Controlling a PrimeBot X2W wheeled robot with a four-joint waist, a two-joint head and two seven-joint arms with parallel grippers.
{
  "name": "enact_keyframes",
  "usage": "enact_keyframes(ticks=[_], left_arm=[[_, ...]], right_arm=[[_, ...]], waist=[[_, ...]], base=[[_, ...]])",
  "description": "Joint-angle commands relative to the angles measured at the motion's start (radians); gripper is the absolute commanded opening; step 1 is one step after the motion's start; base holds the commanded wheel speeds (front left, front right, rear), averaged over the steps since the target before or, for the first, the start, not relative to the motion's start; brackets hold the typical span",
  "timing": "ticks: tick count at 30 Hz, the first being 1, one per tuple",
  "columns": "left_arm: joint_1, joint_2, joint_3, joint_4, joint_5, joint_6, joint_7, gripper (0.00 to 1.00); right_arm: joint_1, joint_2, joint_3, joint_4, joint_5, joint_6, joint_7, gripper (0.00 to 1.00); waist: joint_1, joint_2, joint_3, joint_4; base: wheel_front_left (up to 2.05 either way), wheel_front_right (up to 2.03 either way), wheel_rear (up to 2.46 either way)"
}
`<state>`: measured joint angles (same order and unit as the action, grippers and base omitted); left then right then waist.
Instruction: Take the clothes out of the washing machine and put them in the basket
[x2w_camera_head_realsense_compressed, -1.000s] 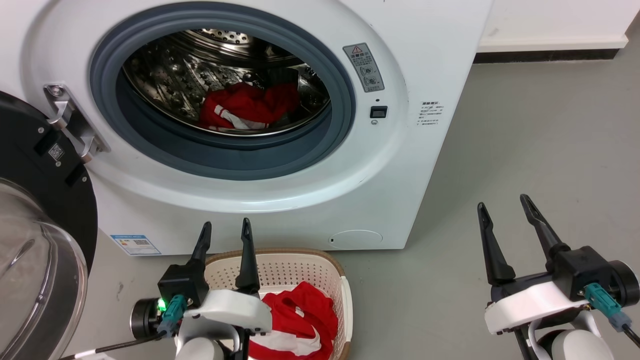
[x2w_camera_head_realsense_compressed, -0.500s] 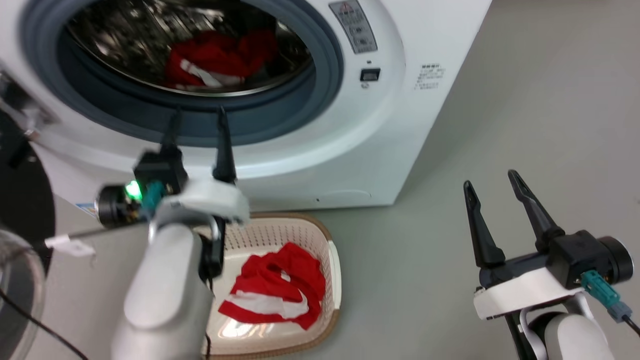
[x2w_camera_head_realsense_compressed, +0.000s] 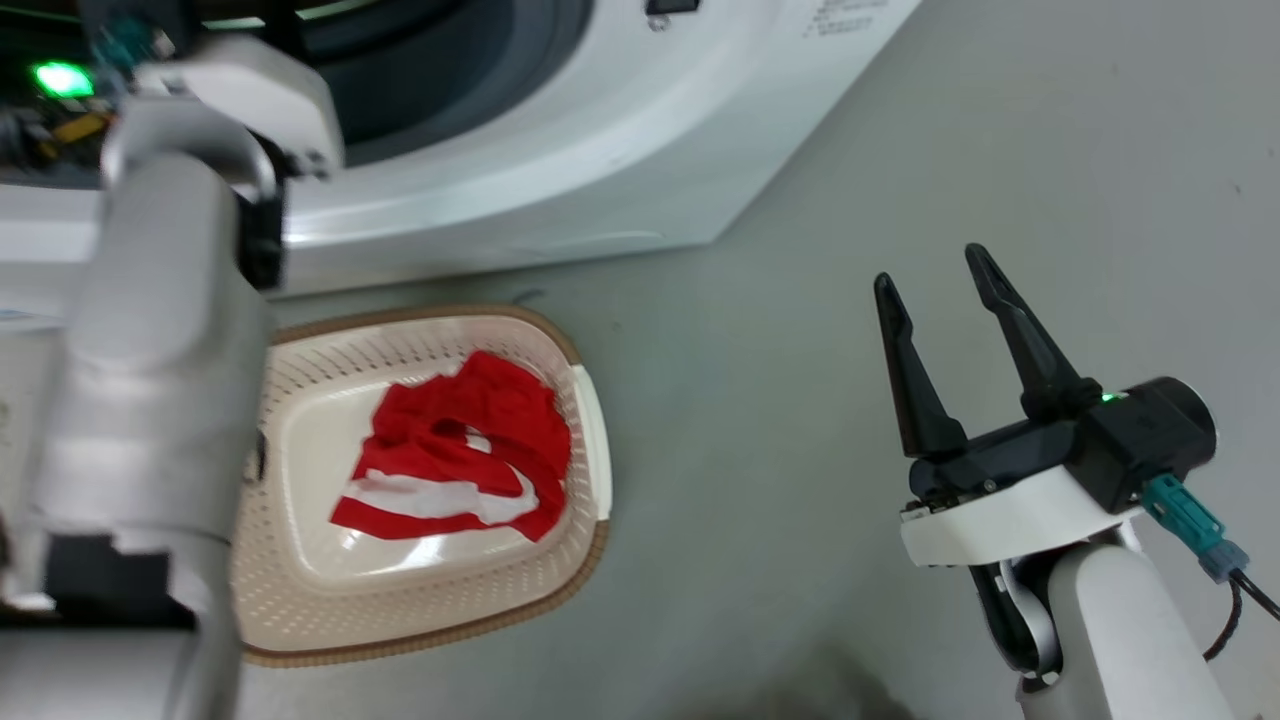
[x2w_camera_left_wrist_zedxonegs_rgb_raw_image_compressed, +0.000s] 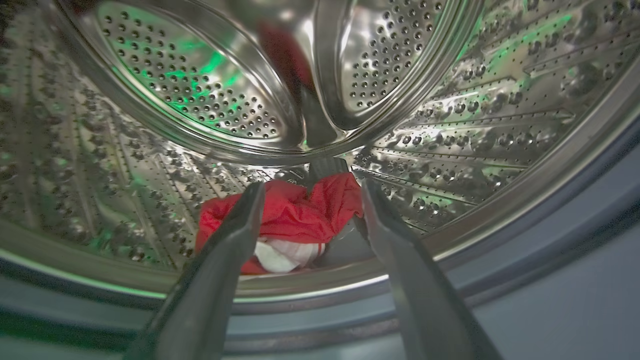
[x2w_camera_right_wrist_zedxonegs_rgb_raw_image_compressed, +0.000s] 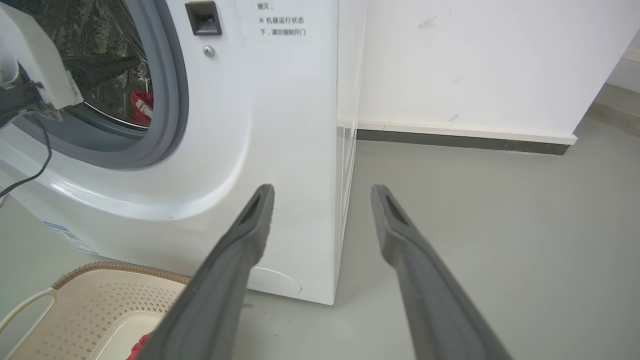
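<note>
Fingers (x2w_camera_head_realsense_compressed: 910, 380) of the right gripper (x2w_camera_head_realsense_compressed: 926, 265), long and dark, are seen spread wide with nothing between them, held above the plain grey floor (x2w_camera_head_realsense_compressed: 780, 330) well to the right of the other things. At the robot's left, the pale forearm (x2w_camera_head_realsense_compressed: 160, 380) of the left arm is raised beside the small cream perforated plastic basket (x2w_camera_head_realsense_compressed: 340, 355) with the brown woven-look rim, which stands on the floor just in front of the large white front-loading washing machine (x2w_camera_head_realsense_compressed: 560, 150). One crumpled red garment with white panels (x2w_camera_head_realsense_compressed: 450, 450) is found lying inside the basket. Farther on, the left gripper (x2w_camera_left_wrist_zedxonegs_rgb_raw_image_compressed: 312, 186) is reached through the round grey rubber ring (x2w_camera_right_wrist_zedxonegs_rgb_raw_image_compressed: 172, 100) of the machine's port, its two fingers parted and empty. Beyond their tips, a second red and white garment (x2w_camera_left_wrist_zedxonegs_rgb_raw_image_compressed: 295, 215) is seen bunched at the bottom of the perforated steel drum (x2w_camera_left_wrist_zedxonegs_rgb_raw_image_compressed: 200, 100); whether the fingertips touch it cannot be told.
</note>
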<state>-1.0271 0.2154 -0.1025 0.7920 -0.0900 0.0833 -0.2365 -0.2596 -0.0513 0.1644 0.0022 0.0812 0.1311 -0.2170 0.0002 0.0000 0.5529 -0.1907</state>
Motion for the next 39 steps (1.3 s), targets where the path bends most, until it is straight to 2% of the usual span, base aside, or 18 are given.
enact_keyframes(ticks=[1, 8, 15, 22, 28, 29, 30, 31, 35, 39], left_arm=[[-0.074, 0.039, -0.003, 0.037, 0.013, -0.003, 0.025, 1.00], [-0.301, 0.163, -0.050, 0.171, 0.081, -0.032, 0.193, 1.00], [-0.462, 0.278, -0.111, 0.253, 0.147, -0.083, 0.453, 1.00], [-0.531, 0.360, -0.136, 0.295, 0.174, -0.113, 0.710, 1.00], [-0.516, 0.392, -0.133, 0.302, 0.165, -0.100, 0.904, 1.00], [-0.505, 0.396, -0.131, 0.302, 0.160, -0.100, 0.933, 0.86], [-0.496, 0.399, -0.127, 0.297, 0.153, -0.098, 0.955, 0.39], [-0.487, 0.401, -0.124, 0.289, 0.150, -0.094, 0.973, 0.00], [-0.451, 0.418, -0.112, 0.239, 0.132, -0.077, 1.017, 0.00], [-0.401, 0.436, -0.100, 0.149, 0.120, -0.051, 0.998, 0.00]], right_arm=[[-0.029, 0.002, 0.013, 0.014, 0.014, -0.001, -0.015, 1.00], [-0.084, 0.002, 0.067, 0.072, 0.073, -0.001, -0.042, 1.00], [-0.110, 0.002, 0.106, 0.104, 0.120, -0.001, -0.049, 1.00], [-0.107, 0.002, 0.132, 0.097, 0.152, -0.001, -0.048, 1.00], [-0.100, 0.002, 0.147, 0.099, 0.165, -0.001, -0.048, 1.00], [-0.098, 0.002, 0.149, 0.100, 0.168, -0.001, -0.049, 1.00], [-0.097, 0.002, 0.151, 0.101, 0.172, -0.001, -0.049, 1.00], [-0.096, 0.002, 0.153, 0.102, 0.172, -0.001, -0.049, 1.00], [-0.093, 0.002, 0.157, 0.103, 0.176, -0.001, -0.049, 1.00], [-0.090, 0.002, 0.158, 0.107, 0.179, -0.001, -0.049, 1.00]], waist=[[-0.0002, 0.0000, 0.091, -0.068], [-0.0002, 0.0000, 0.167, -0.136], [-0.0002, 0.0000, 0.204, -0.192], [-0.0002, 0.0000, 0.218, -0.231], [-0.0002, 0.0000, 0.218, -0.249], [-0.0002, 0.0000, 0.216, -0.251], [-0.0002, 0.0000, 0.215, -0.253], [-0.0002, 0.0000, 0.213, -0.255], [-0.0002, 0.0000, 0.207, -0.260], [-0.0002, 0.0000, 0.195, -0.262]], base=[[0.00, 0.00, 0.00], [0.00, 0.00, 0.00], [0.00, 0.00, 0.00], [0.00, 0.00, 0.00], [0.00, 0.00, 0.00], [0.00, 0.00, 0.00], [0.00, 0.00, 0.00], [0.00, 0.00, 0.00], [0.00, 0.00, 0.00], [0.00, 0.00, 0.00]])
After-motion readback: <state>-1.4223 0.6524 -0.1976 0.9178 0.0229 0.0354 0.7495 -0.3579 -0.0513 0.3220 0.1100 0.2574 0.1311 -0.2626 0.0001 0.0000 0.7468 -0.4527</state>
